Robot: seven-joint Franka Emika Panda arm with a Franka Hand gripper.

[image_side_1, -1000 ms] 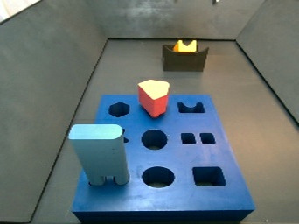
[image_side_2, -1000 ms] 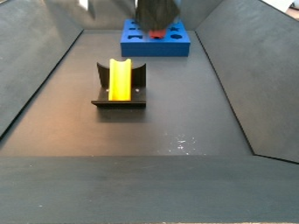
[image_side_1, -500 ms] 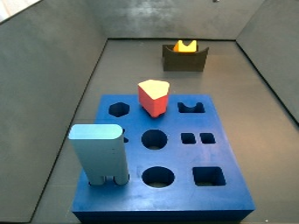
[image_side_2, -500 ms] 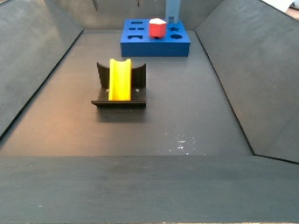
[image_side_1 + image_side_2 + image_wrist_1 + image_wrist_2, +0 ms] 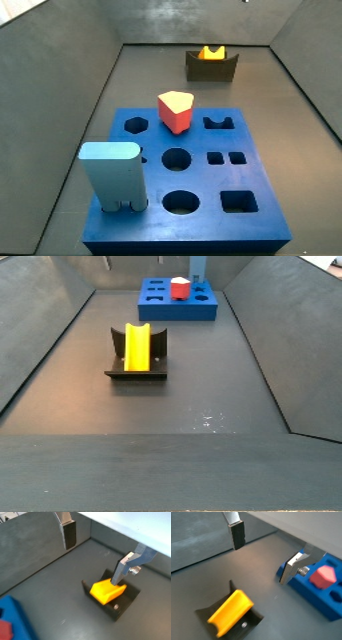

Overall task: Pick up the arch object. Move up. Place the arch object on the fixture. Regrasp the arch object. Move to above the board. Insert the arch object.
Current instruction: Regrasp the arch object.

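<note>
The yellow-orange arch object (image 5: 138, 348) lies in the recess of the dark fixture (image 5: 136, 368), also seen in a side view (image 5: 211, 52) on the fixture (image 5: 211, 68). The blue board (image 5: 187, 190) (image 5: 178, 304) stands apart from it. The gripper (image 5: 97, 552) (image 5: 263, 552) is open and empty, high above the floor between fixture and board; it is out of both side views. Both wrist views show the arch object (image 5: 107, 590) (image 5: 231, 612) below the fingers (image 5: 69, 534), untouched.
A red prism peg (image 5: 175, 110) (image 5: 323, 576) and a tall light-blue block (image 5: 112, 175) stand in the board. Several other holes in the board are open. Grey walls slope up round the dark floor (image 5: 201, 406).
One second ago the gripper showed at the top of a side view over the board; it has since left that view. The arch object and fixture have not moved.
</note>
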